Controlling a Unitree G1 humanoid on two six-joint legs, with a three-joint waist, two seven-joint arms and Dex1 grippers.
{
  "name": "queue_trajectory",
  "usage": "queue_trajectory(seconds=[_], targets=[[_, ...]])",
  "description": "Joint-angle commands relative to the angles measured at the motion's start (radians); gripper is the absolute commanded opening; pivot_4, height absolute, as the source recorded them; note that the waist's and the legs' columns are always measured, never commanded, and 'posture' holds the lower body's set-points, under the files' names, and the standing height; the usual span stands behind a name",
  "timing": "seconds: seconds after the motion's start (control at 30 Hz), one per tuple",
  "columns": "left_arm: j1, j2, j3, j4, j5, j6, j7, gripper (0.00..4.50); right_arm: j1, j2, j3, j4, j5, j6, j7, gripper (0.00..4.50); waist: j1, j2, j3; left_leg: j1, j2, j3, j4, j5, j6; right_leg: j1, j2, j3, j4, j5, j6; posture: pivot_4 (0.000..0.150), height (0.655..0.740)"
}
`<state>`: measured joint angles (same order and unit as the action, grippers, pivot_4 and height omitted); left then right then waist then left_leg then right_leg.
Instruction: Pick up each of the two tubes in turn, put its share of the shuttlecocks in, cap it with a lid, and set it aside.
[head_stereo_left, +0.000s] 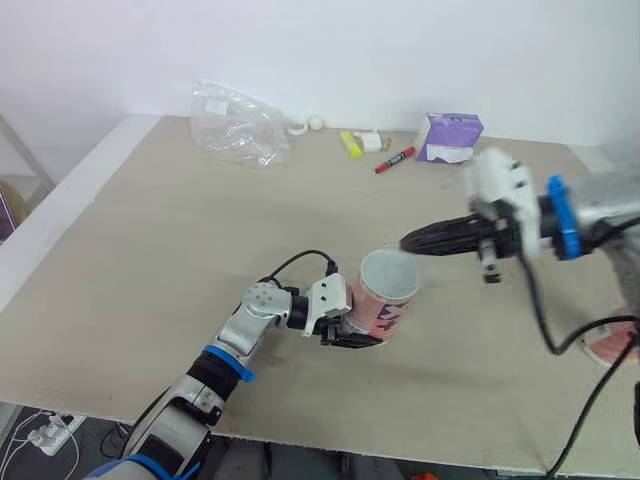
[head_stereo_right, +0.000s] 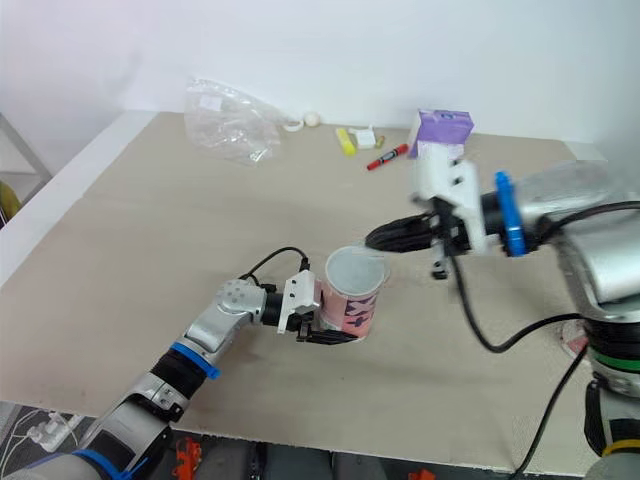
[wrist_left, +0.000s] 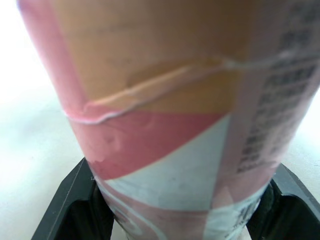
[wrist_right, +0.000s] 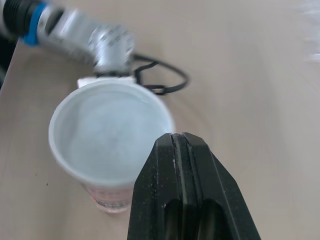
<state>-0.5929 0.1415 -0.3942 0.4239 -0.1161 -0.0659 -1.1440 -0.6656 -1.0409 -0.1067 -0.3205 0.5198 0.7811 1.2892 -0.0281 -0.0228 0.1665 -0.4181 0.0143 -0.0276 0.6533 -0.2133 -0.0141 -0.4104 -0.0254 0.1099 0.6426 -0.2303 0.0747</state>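
Centrally on the tabletop (head_stereo_left: 150, 250), left tool (head_stereo_left: 356, 337) clamped around an upright pink tube (head_stereo_left: 385, 295), right tool (wrist_right: 181, 142) narrowed, fingers pressed together, near the tube's top rim.

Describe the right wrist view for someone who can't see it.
Two black fingers, pressed shut, sit just over the rim of a pink-patterned tube whose top looks covered by a frosted white lid, on a beige table.
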Motion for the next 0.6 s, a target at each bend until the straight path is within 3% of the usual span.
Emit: queue_trajectory(seconds=[0.03, 0.27, 0.4, 0.6], targets=[[-0.014, 0.013, 0.010, 0.033, 0.025, 0.008, 0.021, 2.86, 0.086, -0.007, -0.140, -0.064, 0.061, -0.003, -0.033, 0.19, 0.002, 0.000, 0.000, 0.000, 0.000, 0.000, 0.000, 0.000, 0.000, 0.000, 0.000, 0.000, 0.000, 0.000, 0.000, 0.150, 0.7400], [-0.024, 0.016, 0.013, 0.040, 0.019, 0.004, 0.010, 2.86, 0.369, 0.069, -0.347, -0.161, 0.146, 0.012, -0.141, 0.19, 0.003, -0.002, 0.001, -0.001, -0.001, -0.002, 0.000, 0.000, 0.000, 0.000, 0.001, 0.000, 0.000, 0.000, 0.001, 0.150, 0.7400], [-0.025, 0.021, 0.015, 0.036, 0.014, 0.006, 0.002, 2.86, 0.569, 0.140, -0.310, -0.233, 0.084, -0.087, -0.191, 0.19, 0.001, -0.002, 0.002, -0.001, 0.000, -0.003, 0.001, 0.000, 0.000, 0.001, 0.001, -0.001, 0.000, 0.000, 0.001, 0.150, 0.7400], [-0.027, 0.027, 0.026, 0.016, -0.009, 0.031, -0.021, 2.86, 0.665, 0.195, -0.244, -0.246, 0.043, -0.189, -0.237, 0.19, -0.005, 0.002, 0.003, 0.000, 0.000, -0.002, 0.001, 0.000, 0.000, 0.001, 0.002, 0.000, 0.000, 0.001, 0.002, 0.150, 0.7400]])
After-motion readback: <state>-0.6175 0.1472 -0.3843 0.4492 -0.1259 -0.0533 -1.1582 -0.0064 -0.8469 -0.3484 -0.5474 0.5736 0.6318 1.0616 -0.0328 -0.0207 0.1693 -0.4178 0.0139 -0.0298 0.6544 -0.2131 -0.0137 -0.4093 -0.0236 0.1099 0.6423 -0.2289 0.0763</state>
